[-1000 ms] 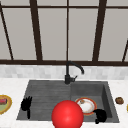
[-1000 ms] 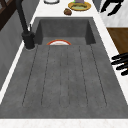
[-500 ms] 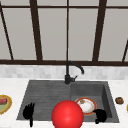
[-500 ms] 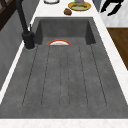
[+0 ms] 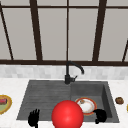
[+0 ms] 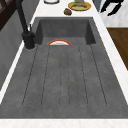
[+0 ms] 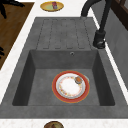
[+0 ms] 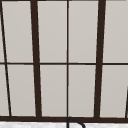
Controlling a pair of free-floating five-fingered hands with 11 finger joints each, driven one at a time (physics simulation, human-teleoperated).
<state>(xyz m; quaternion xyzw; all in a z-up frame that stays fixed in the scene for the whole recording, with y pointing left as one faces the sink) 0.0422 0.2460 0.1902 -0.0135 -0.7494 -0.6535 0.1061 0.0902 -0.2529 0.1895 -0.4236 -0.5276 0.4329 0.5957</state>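
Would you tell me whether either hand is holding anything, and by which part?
Nothing is held: the left hand and the right hand both hover free at the sink's front edge.

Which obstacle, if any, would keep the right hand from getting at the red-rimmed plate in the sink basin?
Probably none: the right hand hovers at the basin's front edge, next to the red-rimmed plate, which lies flat and uncovered on the sink floor, open from above.
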